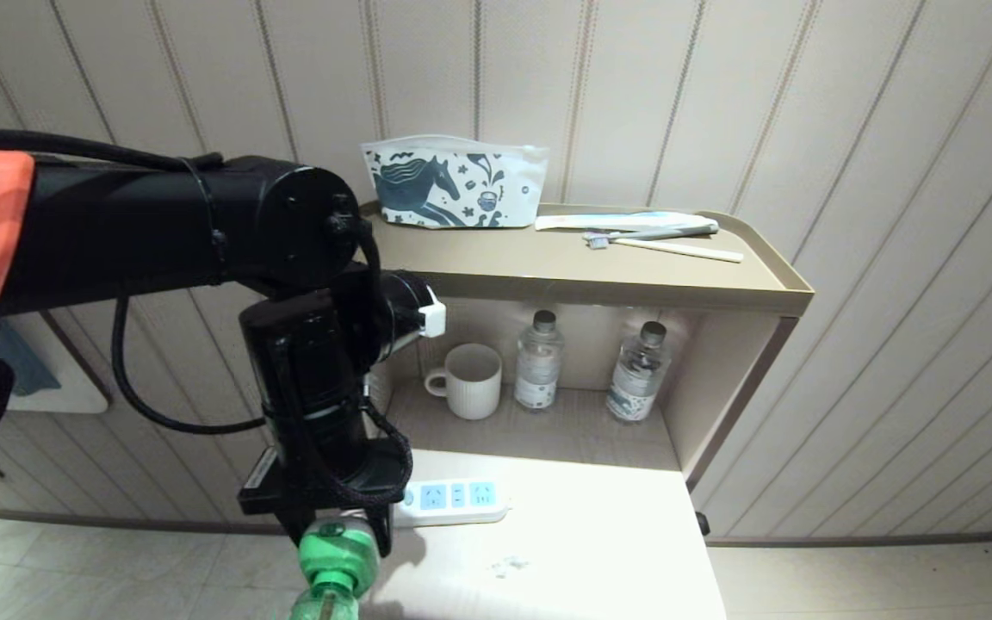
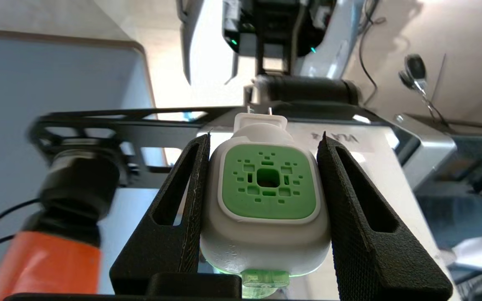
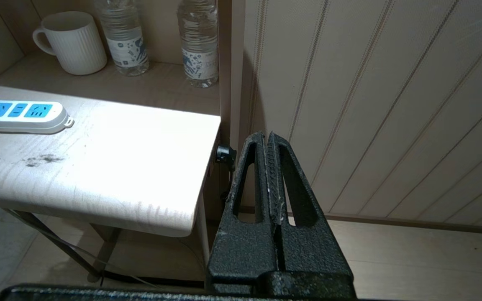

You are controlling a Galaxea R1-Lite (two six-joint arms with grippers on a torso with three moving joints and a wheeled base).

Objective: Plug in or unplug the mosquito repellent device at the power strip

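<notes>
My left gripper (image 2: 266, 138) is shut on the mosquito repellent device (image 2: 266, 196), its black fingers (image 2: 191, 188) pressing both white sides round the green vented face. The device's two metal prongs (image 2: 259, 110) point away, free in the air. In the head view the device (image 1: 337, 560) hangs under my left wrist (image 1: 324, 465), with its green bottle pointing down, just in front of the white power strip (image 1: 453, 501) at the table's back left corner. The strip's (image 3: 19, 115) blue sockets that show are empty. My right gripper (image 3: 267, 136) is shut on nothing, raised beside the table's right edge.
The strip lies on a pale table (image 1: 582, 551). Behind it a shelf nook holds a white mug (image 1: 472, 380) and two clear water bottles (image 1: 537, 360) (image 1: 636, 372). On the shelf top stand a patterned pouch (image 1: 453, 181) and a toothbrush (image 1: 651, 232). Panelled wall stands to the right.
</notes>
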